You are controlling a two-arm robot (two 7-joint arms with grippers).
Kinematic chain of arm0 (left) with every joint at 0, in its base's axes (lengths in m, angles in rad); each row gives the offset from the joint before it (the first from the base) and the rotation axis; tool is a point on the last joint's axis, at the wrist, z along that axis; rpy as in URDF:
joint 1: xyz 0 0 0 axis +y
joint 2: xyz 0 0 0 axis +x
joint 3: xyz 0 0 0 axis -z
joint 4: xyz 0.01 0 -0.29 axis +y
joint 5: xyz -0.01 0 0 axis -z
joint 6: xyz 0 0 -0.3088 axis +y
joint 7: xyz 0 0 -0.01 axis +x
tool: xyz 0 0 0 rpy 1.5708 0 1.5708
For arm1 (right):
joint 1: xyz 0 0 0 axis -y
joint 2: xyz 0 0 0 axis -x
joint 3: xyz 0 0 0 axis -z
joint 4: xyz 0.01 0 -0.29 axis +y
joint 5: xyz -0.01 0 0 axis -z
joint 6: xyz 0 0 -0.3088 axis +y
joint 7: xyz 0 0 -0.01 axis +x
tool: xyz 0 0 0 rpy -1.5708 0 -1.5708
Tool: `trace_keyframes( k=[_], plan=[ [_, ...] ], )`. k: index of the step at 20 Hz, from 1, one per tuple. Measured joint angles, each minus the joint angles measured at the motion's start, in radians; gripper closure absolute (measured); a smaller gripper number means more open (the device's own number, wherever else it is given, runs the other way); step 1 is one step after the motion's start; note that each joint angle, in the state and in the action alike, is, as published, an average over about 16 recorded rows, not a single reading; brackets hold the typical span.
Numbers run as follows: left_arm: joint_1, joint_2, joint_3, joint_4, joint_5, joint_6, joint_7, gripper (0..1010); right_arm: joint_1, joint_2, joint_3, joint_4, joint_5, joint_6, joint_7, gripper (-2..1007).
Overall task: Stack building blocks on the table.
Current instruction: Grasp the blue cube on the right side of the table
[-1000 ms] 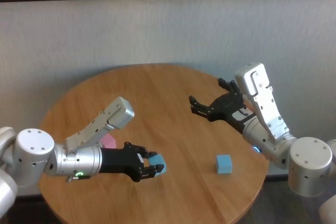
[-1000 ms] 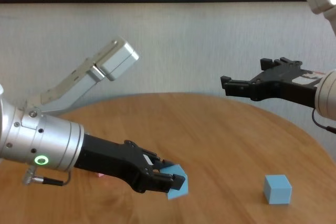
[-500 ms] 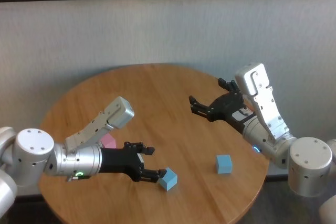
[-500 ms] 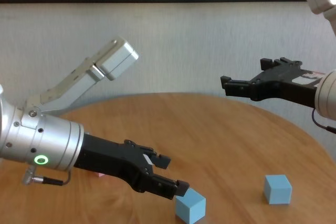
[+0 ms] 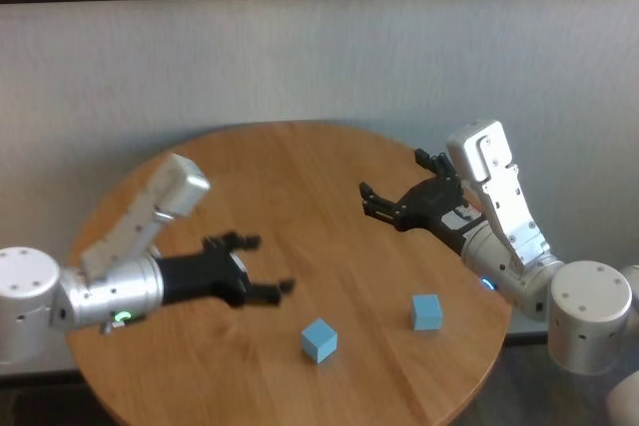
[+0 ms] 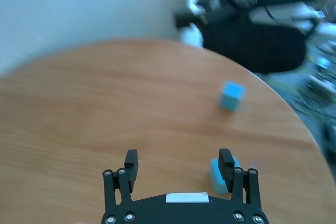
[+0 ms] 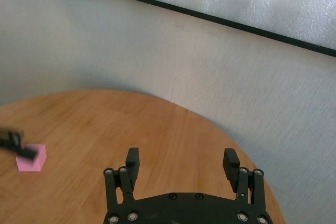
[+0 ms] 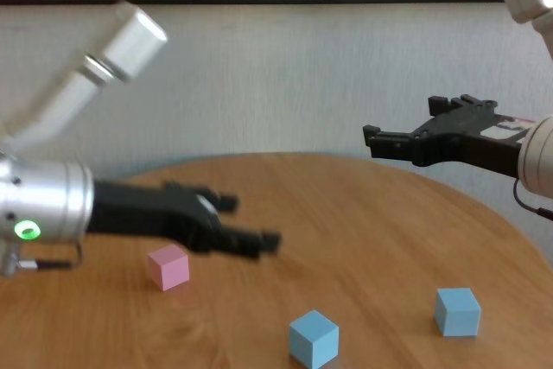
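My left gripper (image 5: pixel 262 264) hangs spread and empty above the table (image 5: pixel 300 162); right gripper (image 5: pixel 394 184) gapes, parked. Two blue cubes (image 5: pixel 319 340) (image 5: pixel 426 311) and the pink cube (image 8: pixel 168 266) lie apart, unstacked. A skewed grab could knock one off the edge

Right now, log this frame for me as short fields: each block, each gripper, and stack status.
pink block: on table, robot's left, alone
near blue block: on table, free
far blue block: on table, robot's right
left gripper: open, empty, above table, between the pink and near blue blocks
right gripper: open, empty, raised
stack: none yet
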Motion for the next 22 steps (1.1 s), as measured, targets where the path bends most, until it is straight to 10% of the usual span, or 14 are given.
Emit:
trace_keyframes(
  k=[11,17,22],
  plan=[
    [0.137,0.009,-0.186,-0.123,0.003,-0.137,0.285,7,0.0,0.0,0.0,0.0,0.0,0.0,0.0,0],
    [0.163,-0.005,-0.22,-0.132,0.02,-0.173,0.344,8,-0.008,0.002,0.003,-0.021,0.011,0.014,0.021,0],
    [0.162,-0.006,-0.218,-0.13,0.021,-0.173,0.343,8,-0.039,0.025,0.008,-0.103,0.047,0.086,0.064,0]
  ],
)
